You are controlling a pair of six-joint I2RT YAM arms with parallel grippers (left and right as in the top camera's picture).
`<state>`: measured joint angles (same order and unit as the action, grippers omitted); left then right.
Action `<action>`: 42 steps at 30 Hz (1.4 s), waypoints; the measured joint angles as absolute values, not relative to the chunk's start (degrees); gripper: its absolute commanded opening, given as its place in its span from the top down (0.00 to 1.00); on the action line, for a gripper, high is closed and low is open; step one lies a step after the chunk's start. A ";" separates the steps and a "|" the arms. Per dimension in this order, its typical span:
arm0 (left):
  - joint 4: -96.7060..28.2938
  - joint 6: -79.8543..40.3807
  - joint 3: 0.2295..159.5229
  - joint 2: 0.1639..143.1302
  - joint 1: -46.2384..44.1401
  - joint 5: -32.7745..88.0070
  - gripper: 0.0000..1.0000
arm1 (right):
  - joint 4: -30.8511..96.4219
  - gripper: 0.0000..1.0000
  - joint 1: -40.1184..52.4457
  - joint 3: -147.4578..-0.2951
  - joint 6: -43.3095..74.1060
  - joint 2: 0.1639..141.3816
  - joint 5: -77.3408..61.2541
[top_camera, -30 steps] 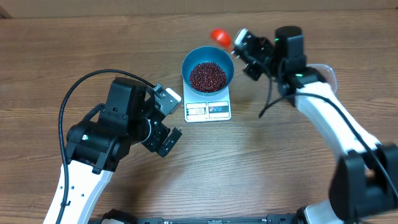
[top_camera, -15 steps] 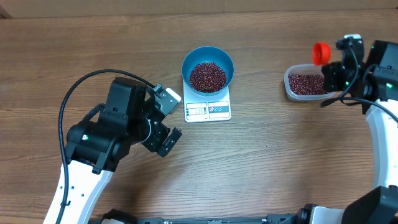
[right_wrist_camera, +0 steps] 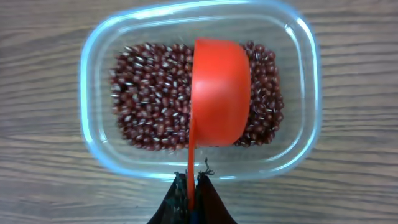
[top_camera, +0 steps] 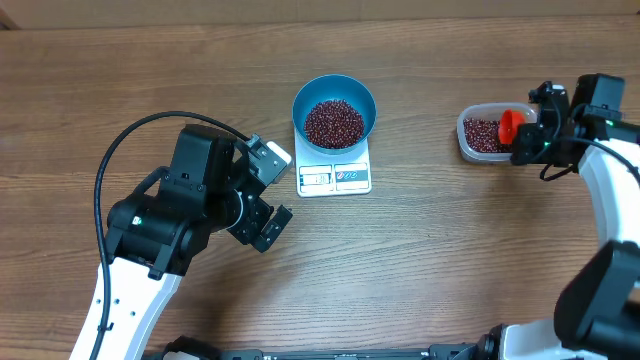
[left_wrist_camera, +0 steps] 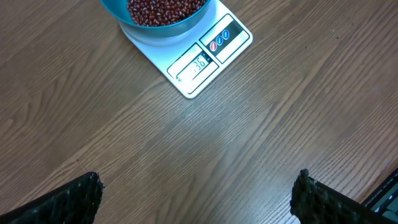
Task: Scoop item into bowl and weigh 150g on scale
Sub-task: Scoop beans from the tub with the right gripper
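The right jaws, pinching the scoop by its handle, held it over beans in the tub, seemingly to load; the bowl sat part-filled on the scale. Left jaws hung spread, empty. Next: dig, lift level, carry across

Robot test bench, a lab-type setup rather than a home kitchen. A white-and-black left arm and right arm work at a plain wood-grain table, with a black cable looping loose above it. The only kitchen items are staged props: a small white scale, a blue bowl of beans, a clear plastic tub and a red scoop.
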<state>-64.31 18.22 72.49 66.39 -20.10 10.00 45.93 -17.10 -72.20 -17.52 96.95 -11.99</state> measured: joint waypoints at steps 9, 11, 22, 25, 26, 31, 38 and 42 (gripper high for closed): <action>-64.34 18.22 72.49 66.39 -20.10 10.00 0.00 | 41.17 0.97 -15.70 -72.20 -16.93 99.20 -10.07; -64.34 18.22 72.49 66.41 -20.10 10.00 0.00 | 41.19 0.96 -15.07 -72.20 -16.91 99.20 -9.61; -64.31 18.22 72.49 66.39 -20.10 10.00 0.00 | 43.57 0.96 -10.72 -72.20 -16.93 102.74 -6.24; -64.31 18.22 72.49 66.41 -20.10 10.00 0.00 | 44.51 0.96 -10.92 -72.42 -16.82 102.74 -9.10; -64.34 18.22 72.49 66.39 -20.10 10.00 0.00 | 44.73 0.96 -11.31 -72.44 -16.47 102.74 -10.79; -64.31 18.22 72.49 66.41 -20.10 10.00 0.00 | 45.45 0.96 -14.85 -72.44 -13.63 102.83 -18.76; -64.34 18.22 72.49 66.39 -20.10 10.00 0.00 | 45.95 0.96 -22.85 -72.44 -7.86 102.96 -31.07; -64.34 18.22 72.49 66.39 -20.10 10.00 0.00 | 46.04 0.96 -25.23 -72.44 -5.76 102.96 -34.15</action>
<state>-64.34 18.22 72.49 66.39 -20.10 10.00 46.04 -25.23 -72.44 -5.76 102.96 -34.15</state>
